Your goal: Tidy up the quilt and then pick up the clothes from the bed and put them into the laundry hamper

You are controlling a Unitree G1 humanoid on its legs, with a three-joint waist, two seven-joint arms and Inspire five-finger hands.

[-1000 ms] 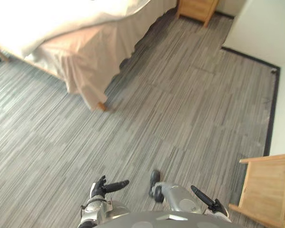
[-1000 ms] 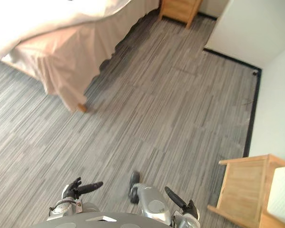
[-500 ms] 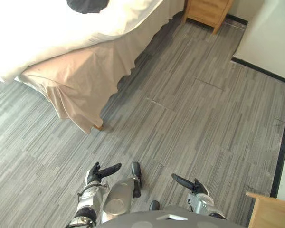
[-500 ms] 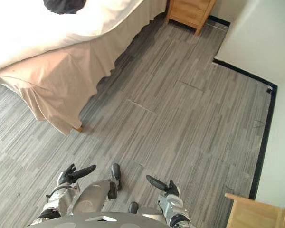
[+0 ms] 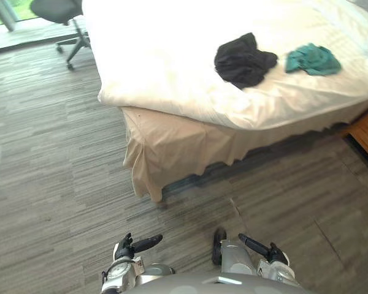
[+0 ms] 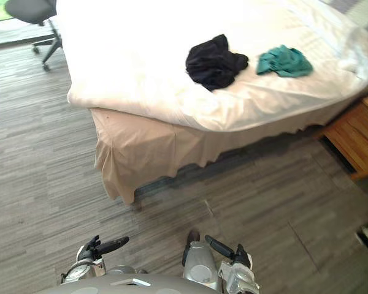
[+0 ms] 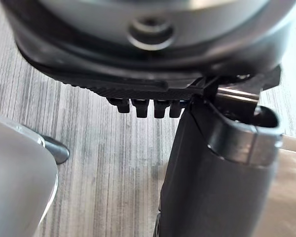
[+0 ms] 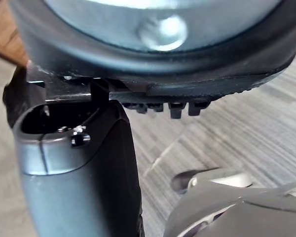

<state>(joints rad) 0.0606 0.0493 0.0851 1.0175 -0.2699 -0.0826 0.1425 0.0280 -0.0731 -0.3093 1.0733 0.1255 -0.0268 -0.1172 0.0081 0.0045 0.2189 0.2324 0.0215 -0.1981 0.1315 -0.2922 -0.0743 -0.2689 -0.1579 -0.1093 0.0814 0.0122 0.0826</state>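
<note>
Both hands hang low and well short of the bed (image 5: 172, 147), because the robot stands out on the floor (image 5: 43, 159) with nothing yet in reach. The left hand (image 5: 130, 246) is released, with its fingers straight and pointing forward, and carries nothing. The right hand (image 5: 264, 251) is the same, relaxed and empty. This is probably a resting pose for walking rather than the start of a grasp.

Far ahead of both hands, the white quilt (image 5: 165, 67) covers the mattress. It hangs over the near edge in a soft fold, with the beige bed skirt showing below. It looks fairly smooth near the corner, though there are some wrinkles further along, ahead of the right hand.

The clothes lie on top of the quilt as two loose heaps. A black garment (image 5: 242, 60) is ahead of the right hand, and a teal garment (image 5: 313, 59) lies beyond it, further to that hand's outer side. They are near each other but not touching.

An office chair (image 5: 58, 12) stands far ahead of the left hand, and a wooden nightstand (image 6: 356, 138) sits beyond the right hand. The robot likely has to get closer to the bed before it can tidy anything.
</note>
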